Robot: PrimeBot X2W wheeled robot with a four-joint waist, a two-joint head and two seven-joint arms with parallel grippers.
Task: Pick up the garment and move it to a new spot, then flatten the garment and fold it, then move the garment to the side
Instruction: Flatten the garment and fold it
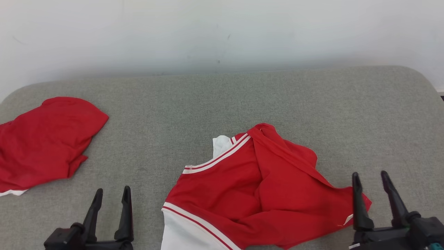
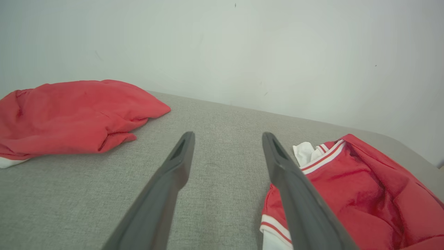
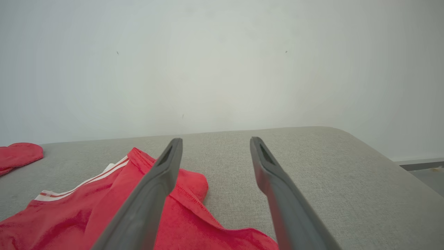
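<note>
A crumpled red garment (image 1: pixel 256 187) with white stripes and a white panel lies at the front middle of the grey cushion (image 1: pixel 222 104); it also shows as the garment (image 2: pixel 364 194) on the right of the left wrist view and the garment (image 3: pixel 104 208) at the lower left of the right wrist view. My right gripper (image 1: pixel 371 180) stands open at the garment's right corner, its left finger in front of the cloth, nothing between the fingers. My left gripper (image 1: pixel 112 194) is open and empty, left of the garment. The left gripper (image 2: pixel 227 137) and right gripper (image 3: pixel 215 142) both show spread fingers.
A second red garment (image 1: pixel 45 142) lies bunched at the cushion's far left edge, also seen as the second garment (image 2: pixel 69 114). A pale wall (image 1: pixel 222 31) rises behind the cushion. The cushion's right edge (image 3: pixel 381 152) drops away well to the right of my right gripper.
</note>
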